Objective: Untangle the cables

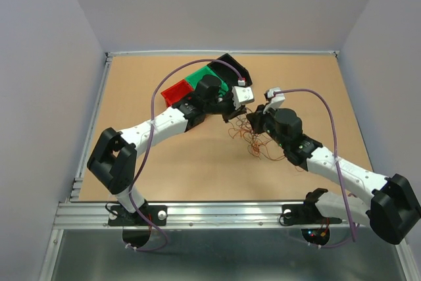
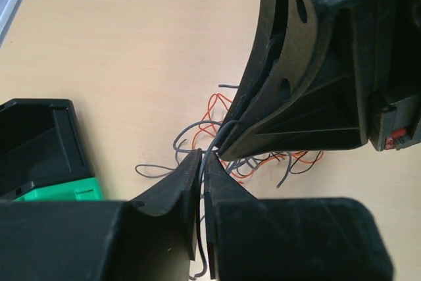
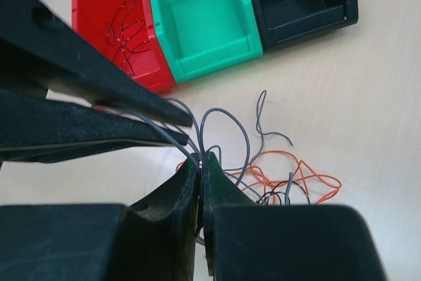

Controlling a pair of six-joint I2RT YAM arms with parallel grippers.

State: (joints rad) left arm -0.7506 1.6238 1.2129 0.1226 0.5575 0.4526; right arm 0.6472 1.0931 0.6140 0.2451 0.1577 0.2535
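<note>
Top external view: your left end effector (image 2: 202,161) and right end effector (image 3: 199,162) each pinch thin curly wires (image 1: 253,143); few lie in the red plastic bin (image 3: 154,74), most are tangled.

Tangled cables (image 1: 253,139): thin, curly, orange, grey, black; clump on table (image 1: 197,169).

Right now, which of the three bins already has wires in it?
The red bin: thin wires lie inside it; the green bin and black bin show none.
</note>
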